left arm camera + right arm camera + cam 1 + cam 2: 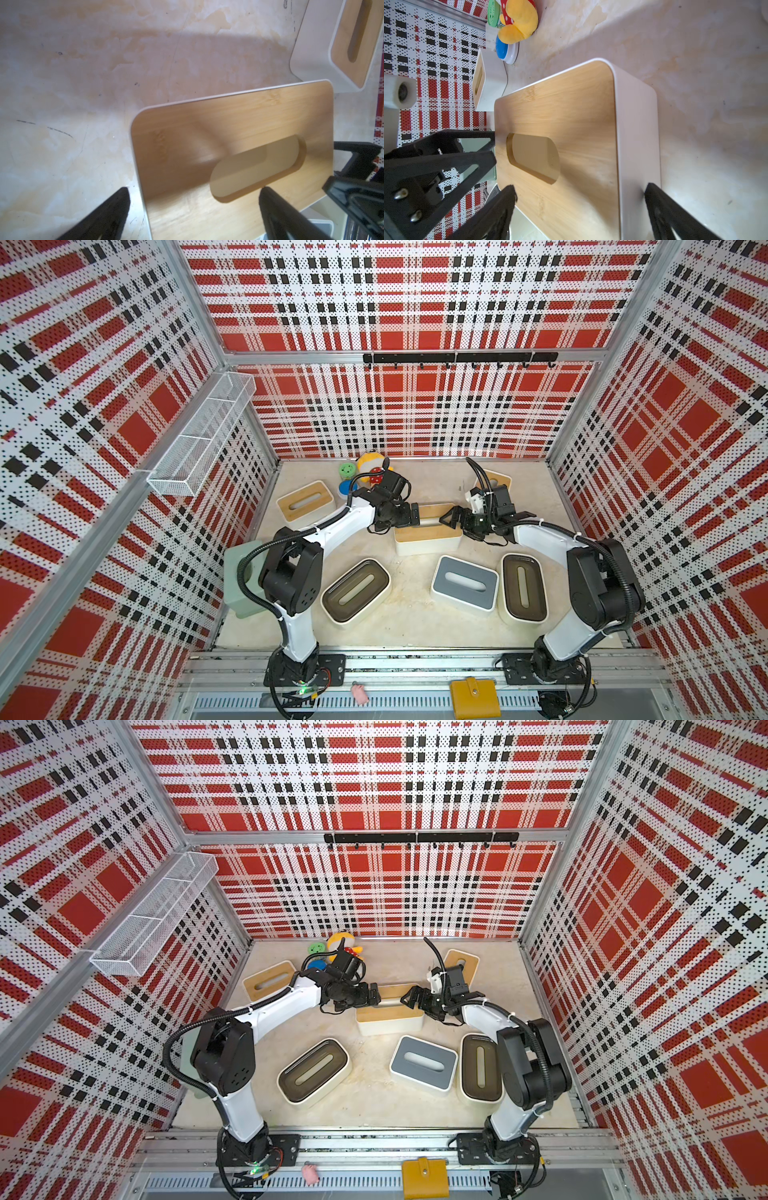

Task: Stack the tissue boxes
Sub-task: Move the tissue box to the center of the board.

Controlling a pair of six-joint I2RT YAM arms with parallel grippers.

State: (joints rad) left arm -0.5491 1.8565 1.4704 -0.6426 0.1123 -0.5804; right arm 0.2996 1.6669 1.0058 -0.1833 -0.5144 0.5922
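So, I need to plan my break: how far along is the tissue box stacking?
Done: nothing; all seven tissue boxes sit singly on the table. In hand: the left gripper and right gripper, both open, flank the middle bamboo-lidded box, gripping nothing. Left: all the stacking.
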